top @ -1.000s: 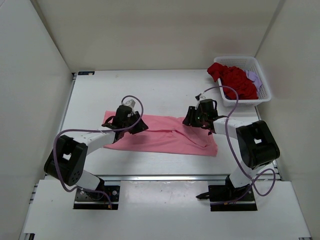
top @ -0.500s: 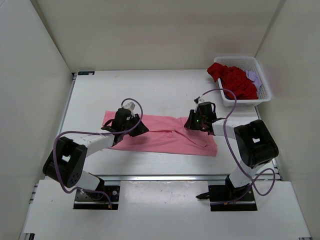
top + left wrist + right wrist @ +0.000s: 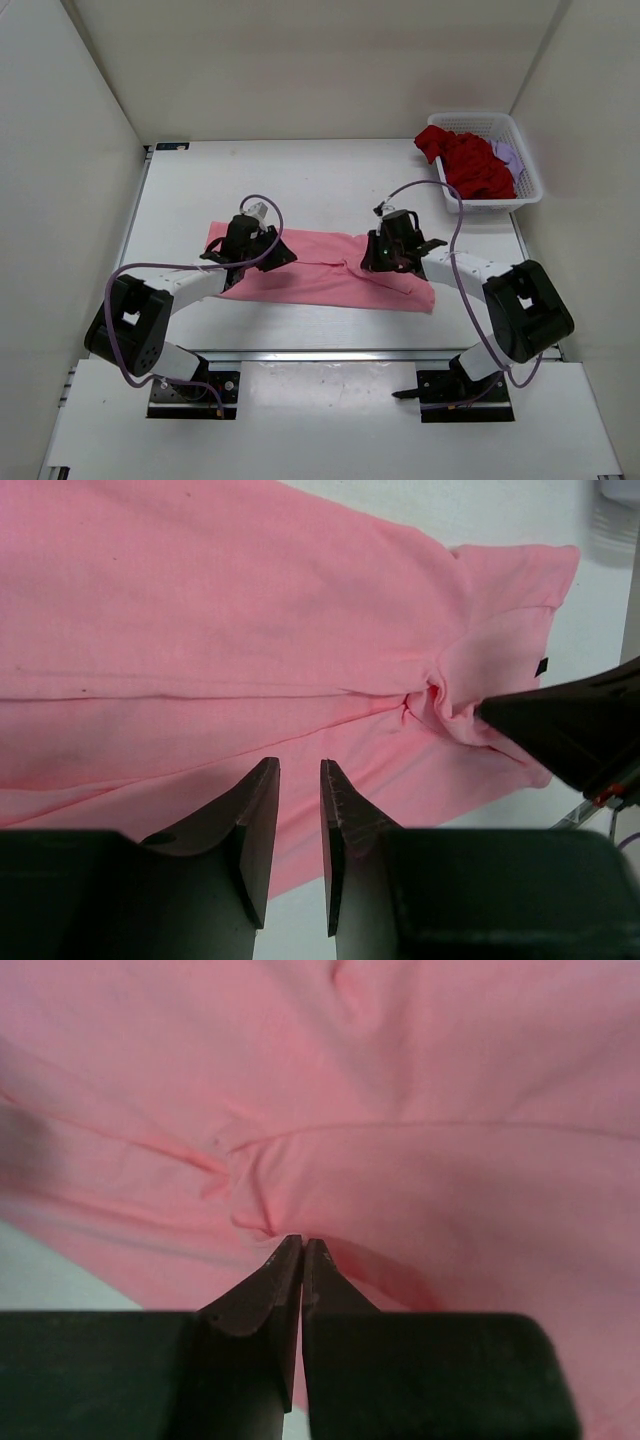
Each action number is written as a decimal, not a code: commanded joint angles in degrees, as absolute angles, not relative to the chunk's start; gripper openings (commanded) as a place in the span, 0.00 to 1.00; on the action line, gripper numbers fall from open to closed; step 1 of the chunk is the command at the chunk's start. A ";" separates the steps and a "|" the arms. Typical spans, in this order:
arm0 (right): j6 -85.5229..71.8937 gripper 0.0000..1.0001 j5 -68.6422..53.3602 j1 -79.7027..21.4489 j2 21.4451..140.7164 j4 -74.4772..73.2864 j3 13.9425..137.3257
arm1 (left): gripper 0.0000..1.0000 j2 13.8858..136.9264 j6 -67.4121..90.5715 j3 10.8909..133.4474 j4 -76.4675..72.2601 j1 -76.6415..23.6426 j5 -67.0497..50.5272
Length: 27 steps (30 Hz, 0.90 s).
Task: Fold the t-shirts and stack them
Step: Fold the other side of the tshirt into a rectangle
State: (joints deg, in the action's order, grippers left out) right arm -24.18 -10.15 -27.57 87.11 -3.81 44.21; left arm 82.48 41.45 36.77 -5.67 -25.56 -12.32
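A: Item one, right gripper [image 3: 302,1248]?
B: Clenched. Its two fingers meet tip to tip on a puckered fold of the pink t-shirt [image 3: 320,275], and creases run out from the pinch.
A: Left gripper [image 3: 298,770]?
B: Jaws a narrow slit apart, low over the shirt's left part, near its front edge. The cloth under them lies flat. Whether the tips touch it, I cannot tell.
A: Position of the pink t-shirt?
B: Spread on the white table [image 3: 330,180], mid-depth, between the two arms. Its long axis runs left to right, with the right end sloping slightly toward the near edge. A seam or fold line follows that axis. Which end is the neck, I cannot tell.
A: Grip points along it?
B: Left gripper toward the left end, right gripper right of the middle.
A: Remaining stock?
B: A dark red t-shirt [image 3: 470,160], heaped, spills over the rim of the white mesh basket [image 3: 490,205] at the far right corner. A lavender t-shirt [image 3: 507,155] is tucked just beside it, inside the basket.
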 commanded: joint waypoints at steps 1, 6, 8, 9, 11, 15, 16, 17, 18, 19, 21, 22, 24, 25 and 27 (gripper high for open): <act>-25.92 0.02 -6.07 -30.32 83.50 -9.31 42.90 | 0.34 80.16 42.01 37.97 -7.65 -25.66 -13.80; -29.00 0.06 -6.07 -34.18 81.30 -8.79 40.26 | 0.34 80.95 42.45 39.46 -7.73 -25.84 -13.98; -29.18 0.09 -6.68 -35.94 80.60 -8.52 39.73 | 0.35 80.69 42.45 40.07 -7.39 -26.10 -14.24; -29.09 0.16 -7.11 -37.08 80.68 -8.61 39.64 | 0.34 80.94 42.45 40.25 -7.56 -25.93 -13.98; -28.83 0.21 -8.61 -37.18 79.28 -8.70 39.90 | 0.35 80.77 42.54 41.13 -7.65 -25.93 -14.24; -26.37 0.23 -7.48 -34.38 76.03 -10.19 40.78 | 0.35 82.08 43.15 43.14 -8.08 -26.45 -13.54; -26.02 0.22 -7.21 -32.10 75.42 -10.02 40.17 | 0.35 82.87 43.33 43.59 -8.00 -27.24 -13.27; -25.67 0.20 -7.56 -31.04 75.32 -9.15 40.43 | 0.35 83.05 43.16 44.46 -8.09 -27.94 -12.84; -25.66 0.19 -7.65 -28.59 75.76 -8.71 40.69 | 0.35 84.19 43.07 45.52 -7.65 -28.21 -12.57; -25.23 0.18 -7.21 -27.17 76.46 -8.01 40.95 | 0.35 85.42 43.15 46.40 -7.91 -29.00 -12.39; -24.26 0.18 -5.98 -26.19 77.78 -9.83 41.92 | 0.35 87.10 43.68 47.28 -7.91 -30.40 -14.40; -23.13 0.19 -5.80 -26.63 78.39 -9.84 42.71 | 0.34 87.88 43.42 47.46 -7.74 -30.93 -14.76; -21.19 0.23 -7.38 -28.29 78.49 -10.11 42.98 | 0.34 88.42 42.28 47.11 -7.12 -33.30 -12.93; -20.92 0.23 -7.03 -30.56 78.31 -9.93 42.80 | 0.34 88.59 42.36 46.07 -7.03 -33.31 -12.66; -19.60 0.25 -6.94 -34.52 79.27 -9.67 42.45 | 0.35 88.86 43.58 44.13 -8.52 -33.49 -13.70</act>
